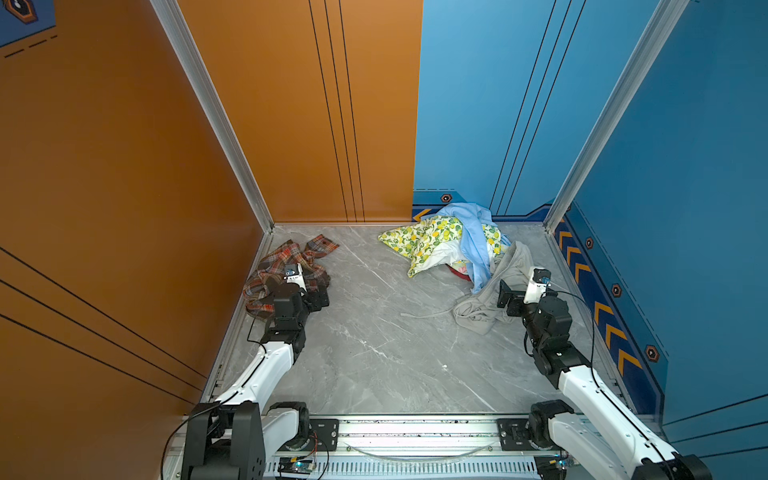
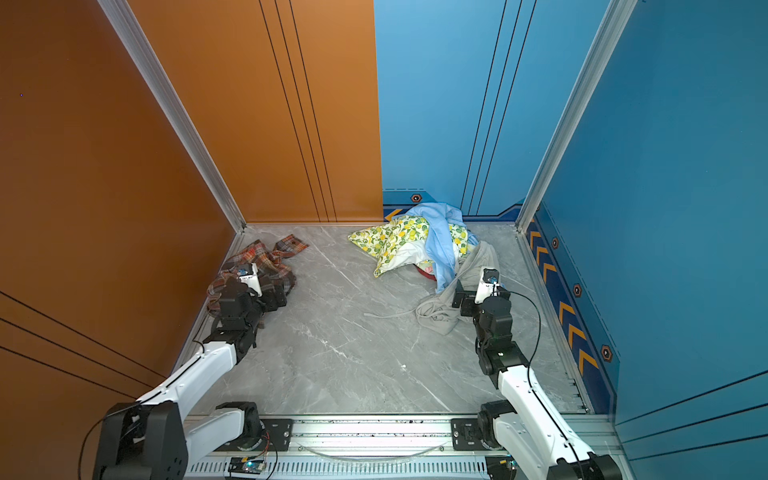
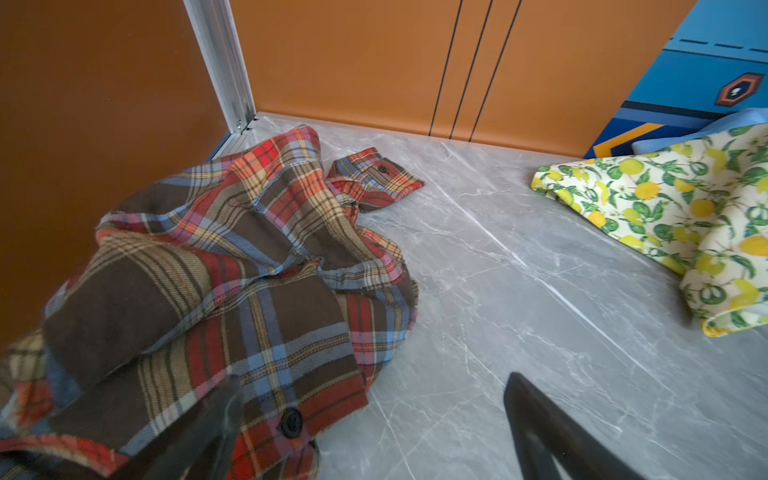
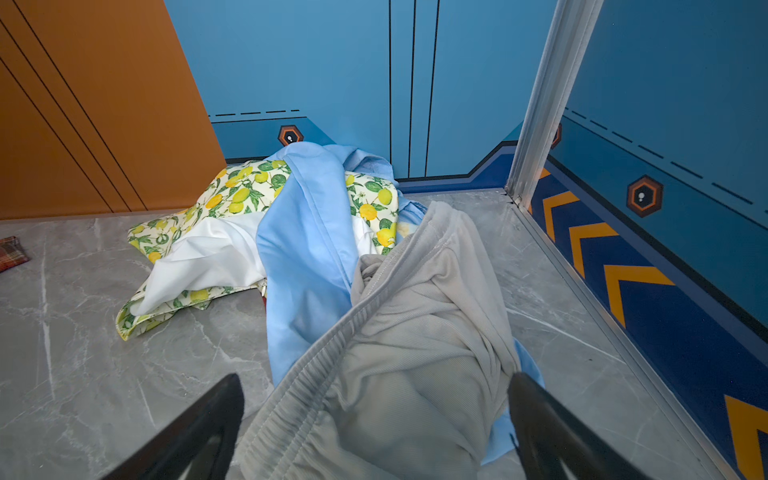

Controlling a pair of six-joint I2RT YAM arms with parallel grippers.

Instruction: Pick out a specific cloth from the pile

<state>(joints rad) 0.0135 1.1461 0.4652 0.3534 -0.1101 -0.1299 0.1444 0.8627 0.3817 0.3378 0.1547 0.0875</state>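
The cloth (image 1: 286, 259) (image 2: 270, 255), a plaid shirt in red, orange, brown and grey-blue with dark buttons, lies crumpled in the far left corner, apart from the pile (image 1: 457, 249). In the left wrist view the cloth (image 3: 232, 257) fills the left side. My left gripper (image 1: 296, 286) (image 3: 374, 419) is open, one finger over the shirt's buttoned edge, the other over bare floor. My right gripper (image 1: 521, 286) (image 4: 374, 419) is open, a finger on each side of the pile's plain grey garment (image 4: 415, 353), and holds nothing.
The pile at the far right has a lemon-print cloth (image 1: 424, 241), a light blue one (image 1: 473, 245) and a bit of something red (image 1: 459, 272) beneath. A grey drawstring (image 1: 424, 313) trails over the marble floor (image 1: 374, 332). An orange wall (image 1: 124, 187) and a blue wall (image 1: 665, 187) close in the sides.
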